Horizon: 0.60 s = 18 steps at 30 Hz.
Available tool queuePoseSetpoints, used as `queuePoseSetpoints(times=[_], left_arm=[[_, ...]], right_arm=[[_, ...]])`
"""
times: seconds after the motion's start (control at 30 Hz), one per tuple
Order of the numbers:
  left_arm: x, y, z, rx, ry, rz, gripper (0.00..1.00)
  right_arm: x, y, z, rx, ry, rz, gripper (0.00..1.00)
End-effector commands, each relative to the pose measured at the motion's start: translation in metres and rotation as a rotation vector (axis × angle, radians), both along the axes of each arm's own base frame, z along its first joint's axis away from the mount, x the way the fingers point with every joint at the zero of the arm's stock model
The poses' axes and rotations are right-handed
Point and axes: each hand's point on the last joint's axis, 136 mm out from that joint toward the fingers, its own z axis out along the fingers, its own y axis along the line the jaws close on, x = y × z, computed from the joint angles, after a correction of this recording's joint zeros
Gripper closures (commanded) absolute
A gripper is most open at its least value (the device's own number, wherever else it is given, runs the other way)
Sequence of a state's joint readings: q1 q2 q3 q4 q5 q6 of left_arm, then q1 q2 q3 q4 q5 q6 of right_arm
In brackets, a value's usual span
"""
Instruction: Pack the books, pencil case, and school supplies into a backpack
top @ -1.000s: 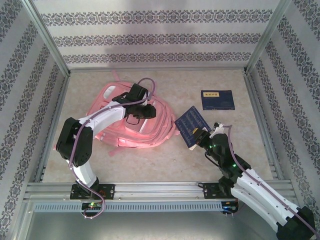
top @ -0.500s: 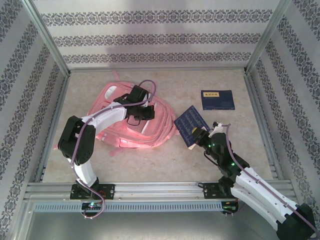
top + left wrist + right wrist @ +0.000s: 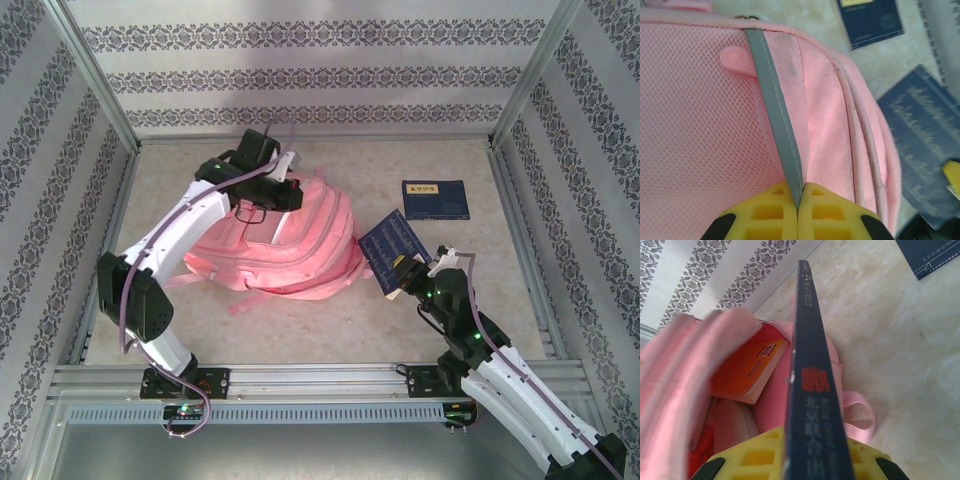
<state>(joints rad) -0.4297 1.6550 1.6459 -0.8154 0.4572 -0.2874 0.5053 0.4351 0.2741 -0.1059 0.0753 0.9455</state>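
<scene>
The pink backpack (image 3: 295, 245) lies mid-table, its mouth facing right. My left gripper (image 3: 266, 190) is shut on a grey strip (image 3: 777, 120) on the backpack's mesh side (image 3: 695, 130) and holds that edge up. My right gripper (image 3: 410, 272) is shut on a dark navy book (image 3: 393, 248), held edge-on (image 3: 807, 370) just outside the opening. Inside the backpack lies the yellow-orange book (image 3: 742, 371), its barcode showing. A second navy book (image 3: 435, 198) lies flat at the back right. The pencil case and small supplies are hidden or out of view.
A pink strap loop (image 3: 860, 417) lies on the table beside the held book. Something red (image 3: 700, 446) sits low inside the backpack; I cannot tell what it is. Patterned walls and metal frame rails (image 3: 515, 215) close in the table.
My left gripper has moved back and up with the backpack's edge, so the bag now bulges open toward the right. The right gripper with its book has shifted slightly right.
</scene>
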Motion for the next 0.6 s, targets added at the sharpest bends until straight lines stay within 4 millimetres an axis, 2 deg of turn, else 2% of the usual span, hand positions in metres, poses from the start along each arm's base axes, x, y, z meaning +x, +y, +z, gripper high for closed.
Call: queuePoseSetpoints(times=[0.0, 0.1, 0.3, 0.33, 0.47, 0.57], left_arm=[[-0.03, 0.001, 0.062, -0.106, -0.091, -0.139, 1.0], [-0.036, 0.008, 0.086, -0.185, -0.136, -0.171, 1.0], [-0.035, 0.016, 0.118, -0.343, -0.17, -0.213, 1.0], [-0.036, 0.016, 0.123, -0.365, -0.18, -0.223, 1.0], [-0.038, 0.015, 0.14, -0.436, -0.206, -0.269, 1.0], [-0.045, 0.01, 0.144, -0.484, -0.207, -0.314, 1.0]], right_arm=[[-0.003, 0.012, 0.024, 0.029, -0.051, 0.08, 1.0], [-0.007, 0.025, 0.027, 0.054, -0.048, 0.154, 1.0], [-0.022, 0.055, 0.027, 0.097, -0.002, 0.336, 1.0], [-0.024, 0.06, 0.04, 0.114, -0.017, 0.367, 1.0], [-0.036, 0.073, 0.046, 0.118, -0.008, 0.449, 1.0], [-0.046, 0.073, 0.057, 0.109, -0.007, 0.476, 1.0]])
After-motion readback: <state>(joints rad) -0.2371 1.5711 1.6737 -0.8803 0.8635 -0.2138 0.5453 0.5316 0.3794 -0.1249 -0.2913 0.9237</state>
